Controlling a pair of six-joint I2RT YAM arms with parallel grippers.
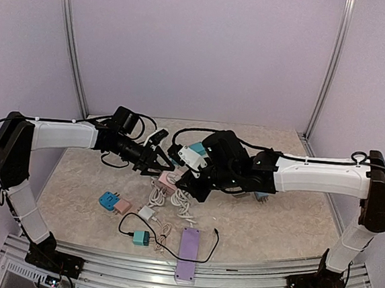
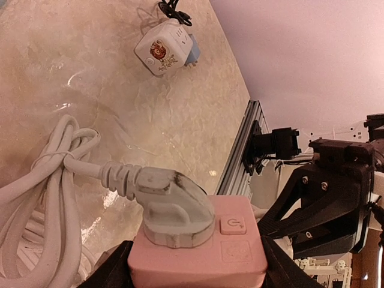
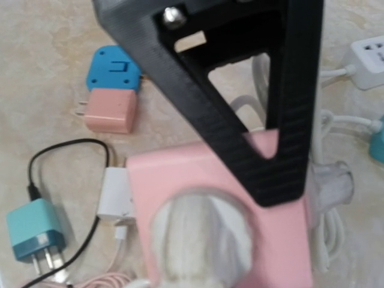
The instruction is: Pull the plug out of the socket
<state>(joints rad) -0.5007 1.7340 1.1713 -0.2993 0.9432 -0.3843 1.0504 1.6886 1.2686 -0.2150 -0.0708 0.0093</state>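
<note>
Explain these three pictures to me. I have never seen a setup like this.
These are two robot arms bolted to a table, each ending in a two-finger gripper. The wide picture looks down from above and behind the arms. The other two come from a small camera on each wrist. The left gripper is clamped around a pink socket, and a white plug is pushed into that socket. The right gripper is nearly shut, gripping that white plug at the socket. Loose on the table lie a blue adapter, a pink adapter, a teal charger, a purple power strip and a white cube socket.
</note>
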